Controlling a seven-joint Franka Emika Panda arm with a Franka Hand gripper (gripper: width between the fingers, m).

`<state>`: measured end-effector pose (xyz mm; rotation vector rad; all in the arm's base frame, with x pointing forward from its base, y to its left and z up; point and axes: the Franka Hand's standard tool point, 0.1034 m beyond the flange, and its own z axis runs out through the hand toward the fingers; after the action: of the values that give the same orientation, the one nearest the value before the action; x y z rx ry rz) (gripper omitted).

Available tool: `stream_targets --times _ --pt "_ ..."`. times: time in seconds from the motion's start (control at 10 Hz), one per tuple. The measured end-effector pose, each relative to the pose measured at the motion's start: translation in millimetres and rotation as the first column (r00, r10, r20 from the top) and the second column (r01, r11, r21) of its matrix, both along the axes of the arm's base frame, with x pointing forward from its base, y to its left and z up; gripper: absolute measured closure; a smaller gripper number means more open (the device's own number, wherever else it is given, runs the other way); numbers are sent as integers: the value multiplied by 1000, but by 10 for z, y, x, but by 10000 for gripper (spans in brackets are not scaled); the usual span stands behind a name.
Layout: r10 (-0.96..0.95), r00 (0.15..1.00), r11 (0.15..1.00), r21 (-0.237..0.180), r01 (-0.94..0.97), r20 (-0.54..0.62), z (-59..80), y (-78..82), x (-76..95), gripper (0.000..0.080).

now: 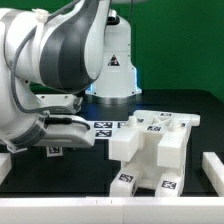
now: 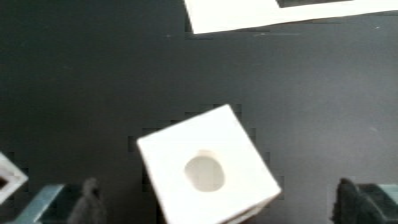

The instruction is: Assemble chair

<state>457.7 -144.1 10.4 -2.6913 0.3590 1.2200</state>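
The partly built chair (image 1: pixel 150 150) is a blocky white structure with small square tags, standing at the exterior view's right of centre. My gripper (image 1: pixel 62 128) hangs low over the black table at the exterior view's left. In the wrist view a loose white chair part (image 2: pixel 205 165) with an oval hole lies tilted between my fingers. My gripper (image 2: pixel 217 205) is open; the dark fingers (image 2: pixel 71 200) stand wide on either side, apart from the part. A tagged white bit (image 1: pixel 55 150) shows under the hand.
The marker board (image 1: pixel 105 126) lies flat between the gripper and the chair, and shows in the wrist view (image 2: pixel 294 12). White bars lie at the exterior view's right (image 1: pixel 212 166) and front edge (image 1: pixel 60 200). Another tagged white piece (image 2: pixel 9 182) lies beside one finger.
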Motion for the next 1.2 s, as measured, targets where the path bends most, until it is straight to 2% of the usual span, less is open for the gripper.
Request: stream_targets --times 0.3,0.5,0.7,0.8,1.2 --pt "-62 996 998 -35 60 -64 -58 -16 -132 151" --pt "-70 995 997 -42 67 -72 -67 -23 -150 151" --pt "-70 995 997 -42 67 -73 -68 -24 -152 423" --pt "-70 995 997 -42 67 -73 -66 -24 -151 520" --pt "-69 996 997 -45 66 -60 -58 -27 -133 520"
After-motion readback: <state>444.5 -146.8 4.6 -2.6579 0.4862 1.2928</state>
